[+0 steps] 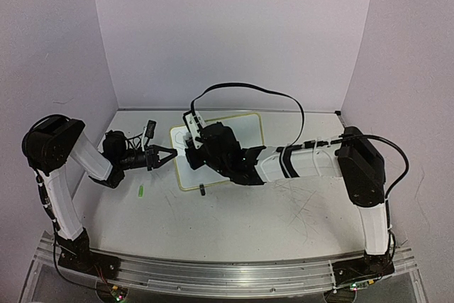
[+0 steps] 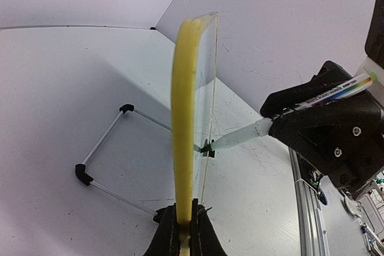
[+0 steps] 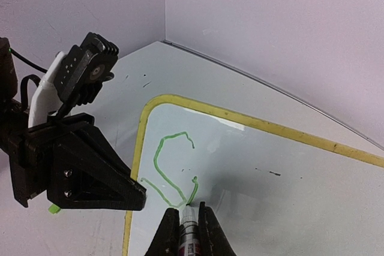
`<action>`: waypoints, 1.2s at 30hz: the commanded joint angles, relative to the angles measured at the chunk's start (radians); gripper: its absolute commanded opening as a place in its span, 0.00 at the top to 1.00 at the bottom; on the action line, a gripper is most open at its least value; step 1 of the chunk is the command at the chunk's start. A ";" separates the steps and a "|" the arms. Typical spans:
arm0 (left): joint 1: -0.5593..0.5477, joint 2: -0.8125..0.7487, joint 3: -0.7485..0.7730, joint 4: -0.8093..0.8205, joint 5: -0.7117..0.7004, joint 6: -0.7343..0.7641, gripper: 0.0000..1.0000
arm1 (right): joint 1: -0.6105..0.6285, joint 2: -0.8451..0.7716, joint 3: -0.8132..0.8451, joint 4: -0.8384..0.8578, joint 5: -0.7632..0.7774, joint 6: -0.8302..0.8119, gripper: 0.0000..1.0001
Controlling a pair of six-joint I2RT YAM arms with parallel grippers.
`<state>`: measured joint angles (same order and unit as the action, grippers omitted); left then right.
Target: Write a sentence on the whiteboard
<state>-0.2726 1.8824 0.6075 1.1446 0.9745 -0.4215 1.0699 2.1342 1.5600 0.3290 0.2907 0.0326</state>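
The left hand (image 1: 163, 155) is clamped on the yellow-framed left edge of the whiteboard (image 1: 245, 131), which sits towards the back of the surface (image 1: 248, 226). The right hand (image 3: 187, 235) is closed around a marker (image 3: 189, 225), whose tip touches the board. The sentence (image 3: 171, 172) is only a green "S" and a small stroke beside it. A green cap (image 1: 141, 191) lies near the left arm.

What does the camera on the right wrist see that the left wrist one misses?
Only the right wrist view shows the whiteboard face-on, with green strokes shaped like an S. Only the left wrist view shows its wire stand with black feet. Both show the marker, tip at the board, held in the right gripper.
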 commanded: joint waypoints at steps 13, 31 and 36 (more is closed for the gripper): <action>-0.011 -0.027 0.012 -0.027 0.003 0.044 1.00 | -0.019 -0.009 0.052 0.015 0.045 -0.004 1.00; -0.014 -0.028 0.012 -0.036 0.002 0.050 1.00 | -0.038 -0.041 0.015 0.027 0.095 -0.015 1.00; -0.016 -0.024 0.017 -0.038 0.000 0.052 1.00 | -0.037 -0.062 -0.012 0.035 0.098 -0.010 1.00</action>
<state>-0.2760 1.8805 0.6079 1.1412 0.9680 -0.4183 1.0576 2.1271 1.5699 0.3522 0.3249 0.0265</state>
